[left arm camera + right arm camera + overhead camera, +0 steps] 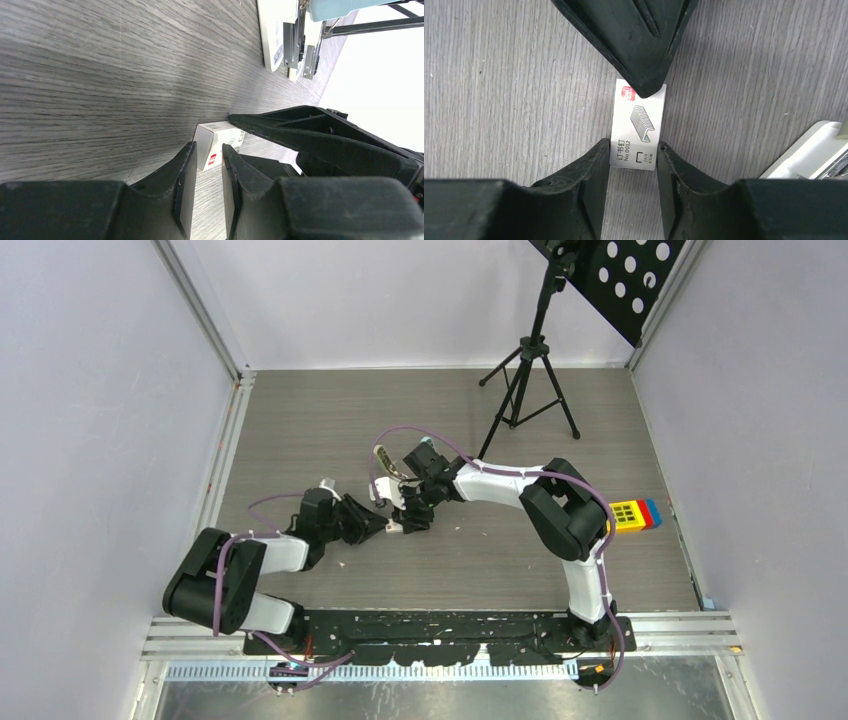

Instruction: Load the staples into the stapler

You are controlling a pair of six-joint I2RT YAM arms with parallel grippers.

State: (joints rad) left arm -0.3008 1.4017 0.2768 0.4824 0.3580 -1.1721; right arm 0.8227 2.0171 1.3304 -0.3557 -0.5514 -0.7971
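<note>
The staples are a small flat white box [639,120] with a red mark, lying on the grey table [300,430]. My right gripper [634,145] has a finger against each long side of its near end. From the opposite side, my left gripper [209,146] has narrow jaws turned on edge. They meet the red-marked far end of the staples box [220,135], the upper tip lying over its top. From above, both grippers meet at the staples box [395,529]. The white and teal stapler [280,35] lies open just beyond, its metal channel showing. It also shows as the stapler [819,155] at the right edge.
A black tripod [525,380] stands at the back right under a perforated black panel [625,280]. A yellow, blue and red block [632,514] sits by the right wall. Pale walls close in the table on three sides.
</note>
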